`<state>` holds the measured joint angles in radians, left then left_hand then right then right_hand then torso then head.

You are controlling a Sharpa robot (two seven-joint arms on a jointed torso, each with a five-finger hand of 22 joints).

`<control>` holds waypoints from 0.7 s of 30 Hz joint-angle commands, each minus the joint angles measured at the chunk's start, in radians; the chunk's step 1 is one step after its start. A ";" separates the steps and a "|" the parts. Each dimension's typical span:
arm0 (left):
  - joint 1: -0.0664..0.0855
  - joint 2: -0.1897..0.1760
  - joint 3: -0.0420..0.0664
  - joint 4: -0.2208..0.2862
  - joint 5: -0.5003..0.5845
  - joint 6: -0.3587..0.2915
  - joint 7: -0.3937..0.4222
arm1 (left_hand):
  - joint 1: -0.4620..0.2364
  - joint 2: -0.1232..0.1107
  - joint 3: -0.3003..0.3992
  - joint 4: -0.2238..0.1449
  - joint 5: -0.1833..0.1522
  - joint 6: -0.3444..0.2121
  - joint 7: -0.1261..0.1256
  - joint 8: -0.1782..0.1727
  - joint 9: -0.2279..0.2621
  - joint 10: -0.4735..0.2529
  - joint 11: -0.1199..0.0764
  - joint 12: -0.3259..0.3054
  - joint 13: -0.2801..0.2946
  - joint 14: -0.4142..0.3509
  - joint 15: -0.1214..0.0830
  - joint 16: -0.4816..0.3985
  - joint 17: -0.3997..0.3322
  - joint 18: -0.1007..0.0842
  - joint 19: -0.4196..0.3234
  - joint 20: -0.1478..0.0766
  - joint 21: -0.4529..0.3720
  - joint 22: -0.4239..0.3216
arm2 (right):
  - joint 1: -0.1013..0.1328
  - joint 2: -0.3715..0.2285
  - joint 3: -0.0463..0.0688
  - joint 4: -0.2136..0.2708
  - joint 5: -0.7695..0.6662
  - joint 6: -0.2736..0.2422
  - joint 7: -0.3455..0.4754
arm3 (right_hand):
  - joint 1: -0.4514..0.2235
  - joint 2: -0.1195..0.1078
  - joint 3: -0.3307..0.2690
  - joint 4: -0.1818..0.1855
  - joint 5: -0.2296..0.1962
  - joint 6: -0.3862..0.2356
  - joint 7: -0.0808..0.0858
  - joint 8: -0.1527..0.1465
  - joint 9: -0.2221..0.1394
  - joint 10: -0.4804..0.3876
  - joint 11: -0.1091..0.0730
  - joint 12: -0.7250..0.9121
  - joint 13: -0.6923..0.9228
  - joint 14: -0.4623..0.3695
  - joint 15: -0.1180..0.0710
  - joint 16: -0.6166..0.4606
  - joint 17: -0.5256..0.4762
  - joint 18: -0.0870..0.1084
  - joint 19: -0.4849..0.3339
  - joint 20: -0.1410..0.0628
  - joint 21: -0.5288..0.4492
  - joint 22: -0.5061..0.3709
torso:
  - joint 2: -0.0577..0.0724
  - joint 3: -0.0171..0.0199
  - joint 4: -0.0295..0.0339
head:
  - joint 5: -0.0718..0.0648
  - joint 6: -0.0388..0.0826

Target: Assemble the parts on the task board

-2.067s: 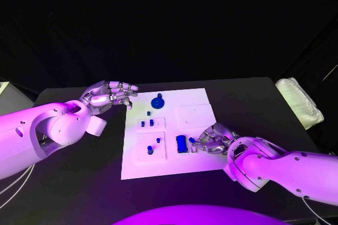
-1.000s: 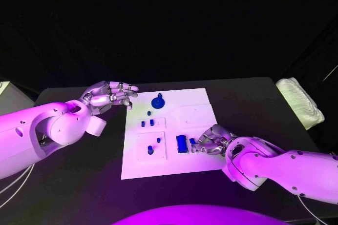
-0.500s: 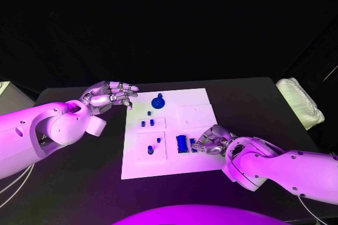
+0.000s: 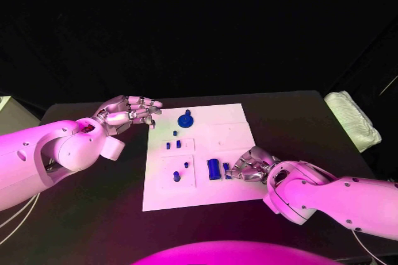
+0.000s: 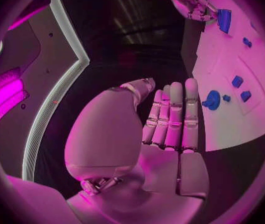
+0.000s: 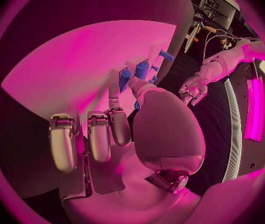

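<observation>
- The right hand (image 4: 247,165) is held above the white task board (image 4: 228,118) beside a tall blue part (image 4: 214,168); whether it pinches the small piece (image 4: 226,166) at its fingertips cannot be told.
- The left hand (image 4: 129,111) hovers empty, fingers loosely curled, off the board's far corner.
- The parts look light, rigid and smooth, probably best pinched by their sides.

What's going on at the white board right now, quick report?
Left hand empty, fingers apart, beside task board. Right hand at the tall blue part; grip unclear. Round blue part untouched. Nothing in the way.
</observation>
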<state>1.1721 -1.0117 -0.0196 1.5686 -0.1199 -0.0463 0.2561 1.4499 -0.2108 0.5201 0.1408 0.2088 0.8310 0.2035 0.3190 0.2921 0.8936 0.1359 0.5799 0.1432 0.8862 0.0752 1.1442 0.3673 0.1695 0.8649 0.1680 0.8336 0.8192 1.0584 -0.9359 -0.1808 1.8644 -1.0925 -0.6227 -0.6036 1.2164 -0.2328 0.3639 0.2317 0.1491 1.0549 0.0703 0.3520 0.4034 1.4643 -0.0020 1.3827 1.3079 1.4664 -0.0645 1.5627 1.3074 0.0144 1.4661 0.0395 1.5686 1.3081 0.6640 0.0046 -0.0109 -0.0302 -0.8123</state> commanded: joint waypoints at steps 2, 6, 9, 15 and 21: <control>0.000 0.001 0.000 0.001 -0.001 0.014 0.003 | -0.005 0.003 -0.005 0.000 0.003 -0.007 -0.001 0.000 -0.001 -0.007 0.002 0.007 0.001 0.003 -0.003 -0.006 0.001 0.014 0.006 0.000 -0.004 -0.001 | -0.001 -0.010 0.000 -0.003 -0.018 0.064 0.036 | 0.035 -0.011 0.002 -0.026 0.000 -0.003 0.003 0.004 0.001 0.030 -0.001 -0.005 0.171 0.102 -0.004 0.004 0.254 -0.014 0.105 -0.002 0.002 0.263 | 0.000 0.0003 0.0005 | 0.001 0.000; 0.000 0.002 0.000 -0.001 -0.001 0.014 0.000 | -0.005 0.003 -0.005 0.000 0.003 -0.007 -0.001 0.000 -0.001 -0.007 0.002 0.007 0.001 0.003 -0.003 -0.006 0.001 0.014 0.006 0.000 -0.004 -0.001 | -0.001 -0.014 0.000 -0.006 -0.020 0.077 0.045 | 0.044 -0.014 0.002 -0.034 0.000 -0.003 0.003 0.004 0.001 0.030 -0.001 -0.005 0.172 0.102 -0.004 0.004 0.254 -0.014 0.105 -0.002 0.002 0.263 | 0.000 0.0002 -0.0008 | 0.002 0.000; 0.000 0.002 0.000 -0.002 -0.002 0.014 -0.001 | -0.005 0.003 -0.005 0.000 0.003 -0.007 -0.001 0.000 -0.001 -0.007 0.002 0.007 0.001 0.003 -0.003 -0.006 0.001 0.014 0.006 0.000 -0.004 -0.001 | -0.001 -0.013 0.000 -0.011 -0.020 0.076 0.049 | 0.043 -0.012 0.001 -0.032 0.000 -0.002 0.003 0.004 0.001 0.031 -0.001 -0.005 0.172 0.102 -0.003 0.004 0.255 -0.014 0.105 -0.002 0.002 0.263 | 0.000 0.0003 -0.0004 | 0.002 0.000; 0.000 0.004 0.000 -0.004 -0.002 0.013 -0.002 | -0.005 0.003 -0.004 0.000 0.004 -0.009 0.000 -0.001 -0.002 -0.009 0.002 0.008 0.002 0.003 -0.003 -0.006 0.002 0.014 0.006 0.000 -0.004 -0.002 | -0.001 0.004 0.000 -0.042 -0.017 0.069 0.056 | 0.035 -0.007 -0.002 -0.025 0.000 0.001 0.004 0.005 0.001 0.031 0.000 -0.004 0.172 0.103 -0.003 0.005 0.257 -0.014 0.105 -0.002 0.002 0.263 | 0.001 0.0004 0.0000 | 0.002 0.000; 0.000 0.004 0.000 -0.004 -0.002 0.013 -0.005 | -0.005 0.004 -0.004 0.001 0.004 -0.009 0.000 -0.001 -0.002 -0.009 0.003 0.008 0.002 0.003 -0.003 -0.006 0.002 0.014 0.007 0.000 -0.005 -0.002 | -0.001 0.027 0.000 -0.073 -0.012 0.069 0.060 | 0.034 -0.005 -0.002 -0.024 0.000 0.002 0.003 0.005 0.001 0.031 -0.001 -0.005 0.172 0.103 -0.003 0.005 0.257 -0.014 0.105 -0.002 0.002 0.263 | 0.002 0.0012 0.0020 | 0.003 0.000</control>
<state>1.1721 -1.0092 -0.0196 1.5632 -0.1199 -0.0464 0.2495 1.4500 -0.2108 0.5201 0.1408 0.2088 0.8310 0.2035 0.3190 0.2906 0.8900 0.1396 0.5839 0.1443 0.8862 0.0752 1.1442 0.3681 0.1695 0.8648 0.1680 0.8336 0.8184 1.0605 -0.9118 -0.1783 1.7973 -1.1016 -0.5791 -0.5504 1.2561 -0.2425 0.3654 0.2066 0.1454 1.0581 0.0674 0.3600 0.4097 1.4643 -0.0021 1.3827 1.3077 1.4664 -0.0645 1.5627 1.3074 0.0144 1.4661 0.0395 1.5686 1.3078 0.6653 0.0056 -0.0101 -0.0264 -0.8124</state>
